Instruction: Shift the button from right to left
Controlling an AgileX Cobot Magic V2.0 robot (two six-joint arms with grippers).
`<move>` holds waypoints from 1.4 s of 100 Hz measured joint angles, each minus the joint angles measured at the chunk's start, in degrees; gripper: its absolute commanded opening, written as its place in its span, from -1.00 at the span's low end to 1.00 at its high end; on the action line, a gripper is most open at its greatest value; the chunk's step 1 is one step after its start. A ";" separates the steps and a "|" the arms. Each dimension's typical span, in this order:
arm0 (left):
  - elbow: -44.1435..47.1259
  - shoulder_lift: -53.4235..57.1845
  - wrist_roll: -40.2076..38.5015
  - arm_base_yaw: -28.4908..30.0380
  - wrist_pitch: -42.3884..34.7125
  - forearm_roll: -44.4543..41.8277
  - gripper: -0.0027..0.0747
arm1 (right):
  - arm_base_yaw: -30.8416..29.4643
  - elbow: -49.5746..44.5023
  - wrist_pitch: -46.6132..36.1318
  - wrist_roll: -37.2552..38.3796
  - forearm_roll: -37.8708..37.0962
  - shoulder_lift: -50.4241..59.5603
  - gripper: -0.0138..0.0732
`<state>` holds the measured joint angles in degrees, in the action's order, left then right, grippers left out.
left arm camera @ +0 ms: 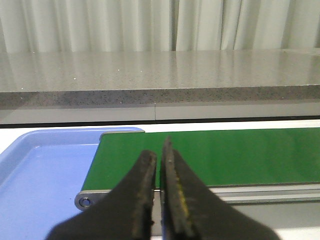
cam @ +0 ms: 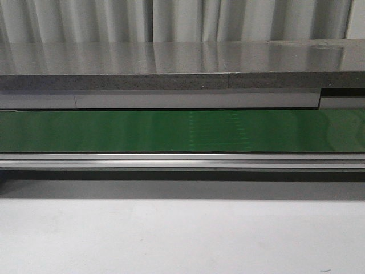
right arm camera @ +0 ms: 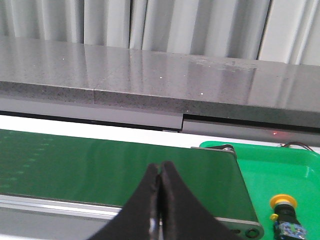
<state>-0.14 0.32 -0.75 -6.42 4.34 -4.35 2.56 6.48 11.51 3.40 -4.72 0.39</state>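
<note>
Button (right arm camera: 284,216) sits in the green tray (right arm camera: 260,175) at the right end of the green conveyor belt (right arm camera: 100,162), and it shows only in the right wrist view. From the right pincer (right arm camera: 159,172) it lies off to the side, beyond the belt's end roller and apart from the fingertips, with nothing between them. Its orange-yellow cap faces up and away over the black body, so the long axis looks roughly upright, tilted a little; the exact lean is hard to tell at this edge of the view.

Right pincer is pressed together and holds nothing. Left pincer (left arm camera: 159,155) is likewise closed on nothing, poised over the belt's other end, beside the blue tray (left arm camera: 35,170), where the button probably has to end up. So the right arm is plainly the nearer one, and it would need to spread its fingers before reaching across.

Farther back runs the grey speckled counter (cam: 171,65), then pale curtains (cam: 182,17).
</note>
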 measured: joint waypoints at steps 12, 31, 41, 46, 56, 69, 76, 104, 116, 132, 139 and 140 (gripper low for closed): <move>0.00 0.00 0.00 0.00 0.00 0.00 -0.92 | 0.00 8.74 10.06 0.00 0.00 -3.58 -0.84; 0.00 0.00 0.00 0.00 0.00 0.00 -0.92 | 0.00 22.16 25.04 0.00 0.13 -14.08 -0.84; 0.00 0.00 0.00 0.00 0.00 0.00 -0.92 | 0.00 28.64 32.81 0.59 0.13 -21.02 -0.84; 0.00 0.00 0.00 0.00 0.00 0.00 -0.92 | 0.00 31.59 36.35 1.04 0.13 -24.21 -0.84; 0.00 0.00 0.00 0.00 0.00 0.00 -0.92 | 0.00 36.55 41.67 1.55 0.13 -29.98 -0.84; 0.00 0.00 0.00 0.00 0.00 0.00 -0.92 | 0.00 39.15 42.99 1.76 0.53 -35.36 -0.84; 0.00 0.00 0.00 0.00 0.00 0.00 -0.92 | 0.00 39.40 42.99 1.76 1.09 -37.27 -0.84; 0.00 0.00 0.00 0.00 0.00 0.00 -0.92 | 0.00 39.61 42.77 1.95 1.50 -41.15 -0.19; 0.00 0.00 0.00 0.00 0.00 0.00 -0.92 | 0.00 39.61 42.77 1.95 1.58 -41.30 0.39; 0.00 0.00 0.00 0.00 0.00 0.00 -0.92 | 0.00 39.61 42.77 2.42 2.43 -41.30 0.56; 0.00 0.00 0.00 0.00 0.00 0.00 -0.92 | 0.00 39.61 42.56 3.80 2.93 -41.30 0.56; 0.00 0.00 0.00 0.00 0.00 0.00 -0.92 | 0.00 39.61 42.56 4.00 2.93 -41.30 0.56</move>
<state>-0.14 0.32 -0.75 -6.42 4.34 -4.35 2.56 46.09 54.07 7.40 -1.78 -40.91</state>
